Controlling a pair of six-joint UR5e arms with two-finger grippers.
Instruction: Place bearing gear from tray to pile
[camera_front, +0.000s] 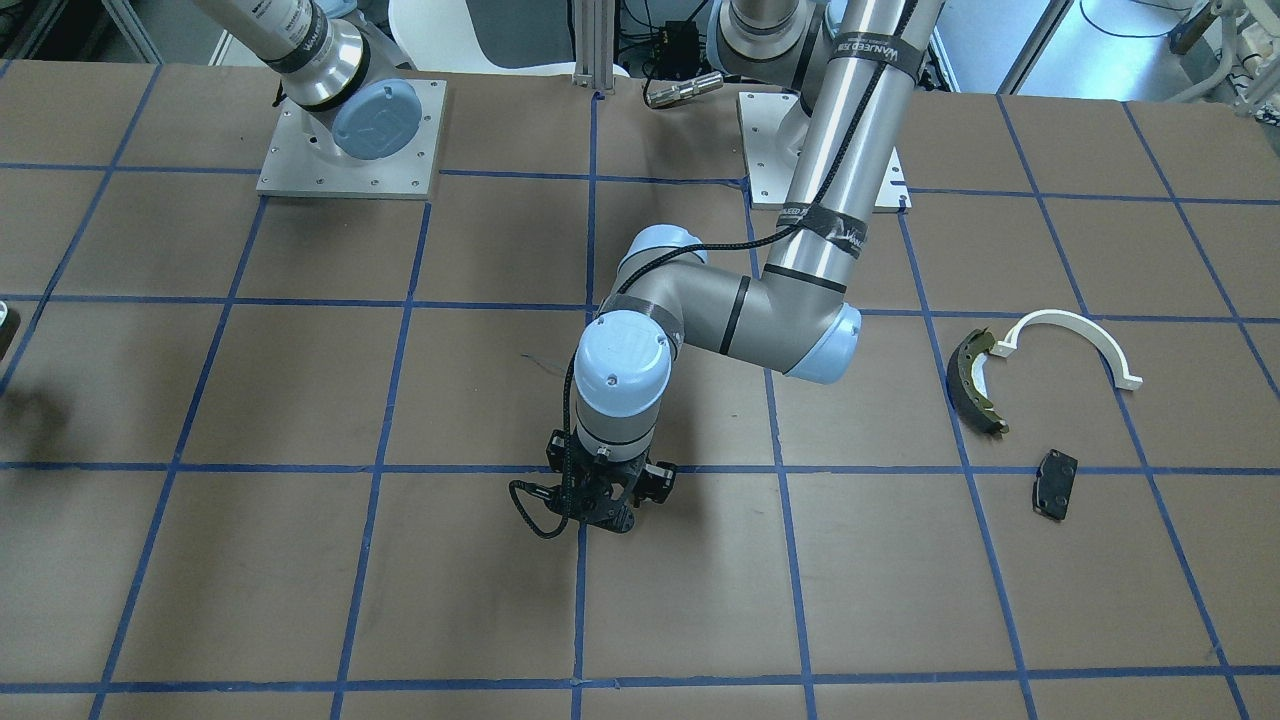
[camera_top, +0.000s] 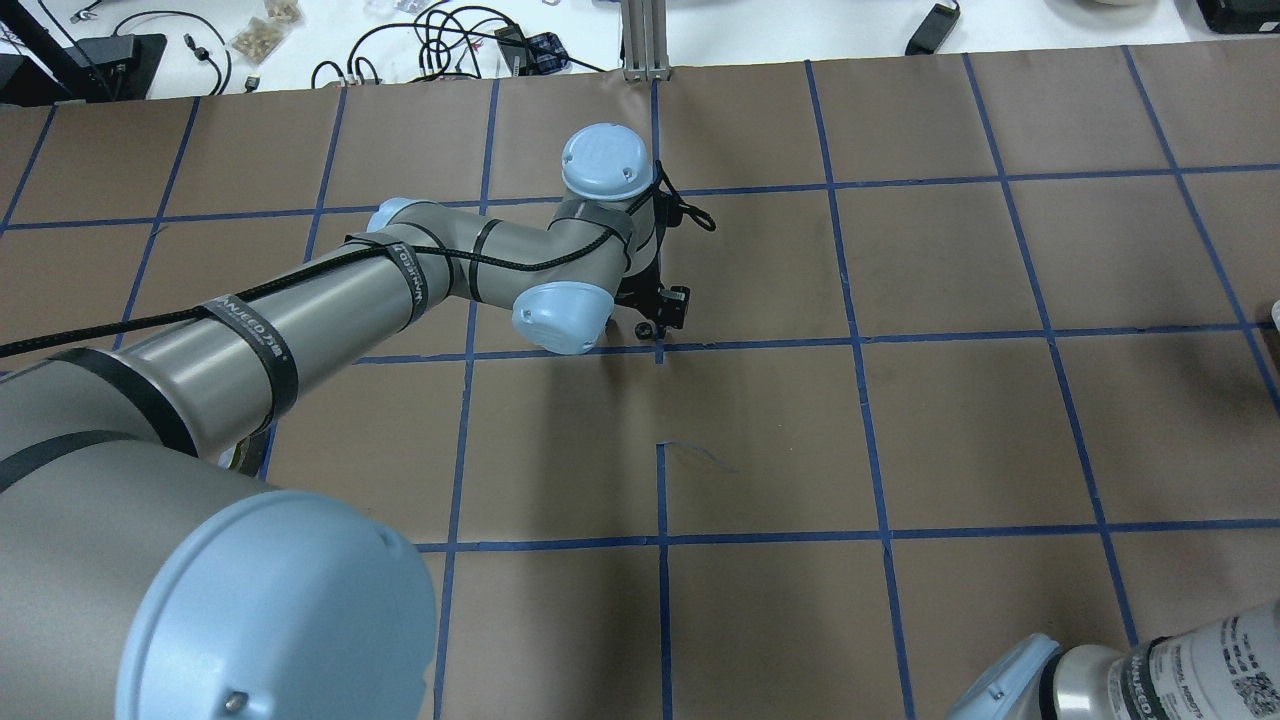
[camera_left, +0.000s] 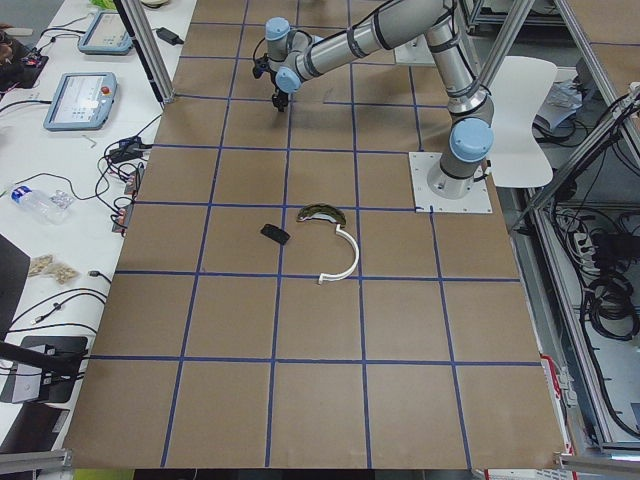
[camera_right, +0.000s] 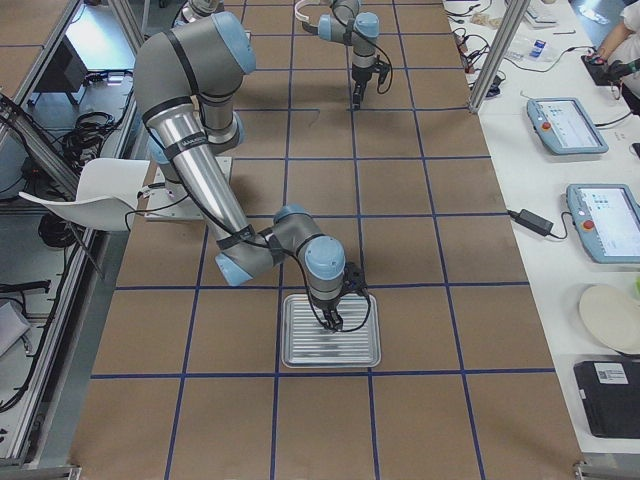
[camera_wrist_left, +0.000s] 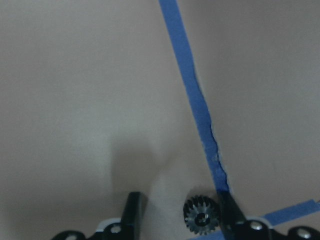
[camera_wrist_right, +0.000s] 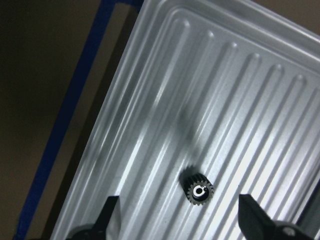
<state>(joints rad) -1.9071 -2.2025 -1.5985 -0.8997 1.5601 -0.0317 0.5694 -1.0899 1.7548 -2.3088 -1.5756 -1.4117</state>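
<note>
A small dark bearing gear (camera_wrist_right: 198, 191) lies on the ribbed metal tray (camera_wrist_right: 240, 95). My right gripper (camera_wrist_right: 180, 220) hangs low over it, open, with a finger on each side. The tray (camera_right: 300, 350) shows under that gripper (camera_right: 333, 322) in the exterior right view. A second small gear (camera_wrist_left: 200, 216) lies on the brown table beside a blue tape line, between the fingers of my open left gripper (camera_wrist_left: 180, 215), close to one finger. The pile is a dark brake shoe (camera_front: 975, 380), a white arc (camera_front: 1075, 340) and a black pad (camera_front: 1055, 483), well away from my left gripper (camera_front: 605, 515).
My left arm's forearm and elbow (camera_front: 800, 340) stretch across the table's middle. The right arm's base plate (camera_front: 350, 140) stands at the robot side. Benches with tablets (camera_right: 566, 123) and cables run along the operators' side.
</note>
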